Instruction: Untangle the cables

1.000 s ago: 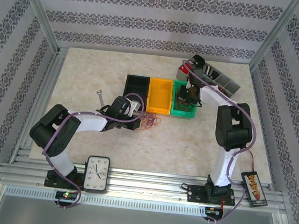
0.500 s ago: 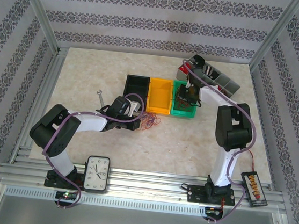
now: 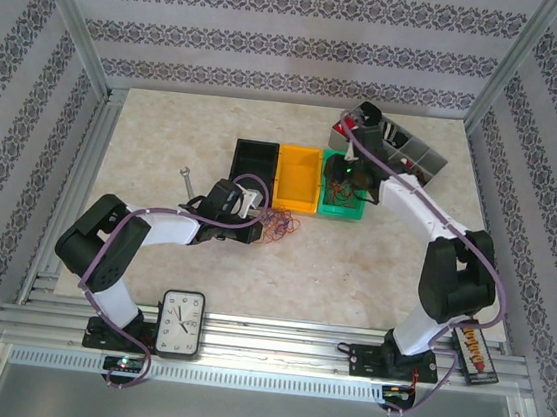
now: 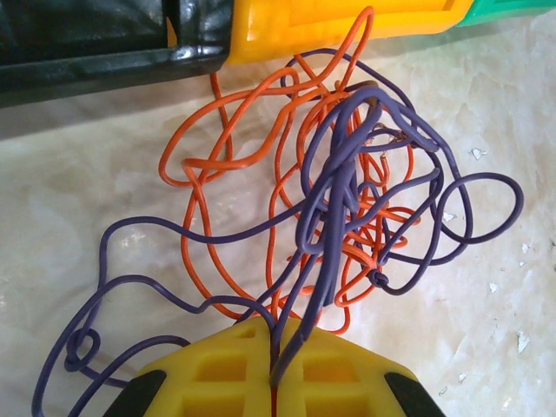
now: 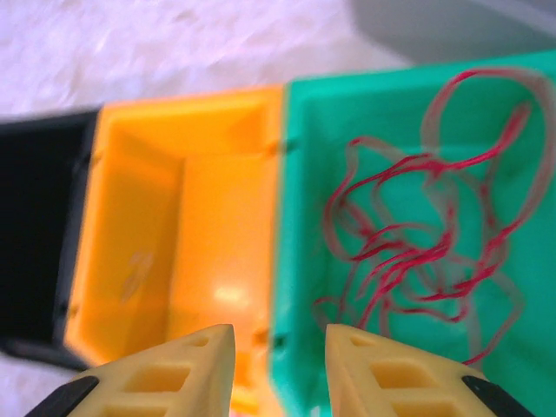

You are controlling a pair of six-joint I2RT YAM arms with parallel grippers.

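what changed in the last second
The right end effector opened, letting go of the red cables, which lie in the green bin; its arm's elbow swung out to the right. The left end effector stayed shut on the orange and purple tangle.

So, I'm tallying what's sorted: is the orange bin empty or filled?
Empty: the orange bin shows a bare floor in the right wrist view; the red cables lie in the green bin beside it.

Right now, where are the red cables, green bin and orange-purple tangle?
red cables (image 5: 395, 261): right wrist view, middle of the bunch.
green bin (image 5: 304, 200): right wrist view, side wall.
tangle (image 4: 334, 195): left wrist view, purple strands at its centre.
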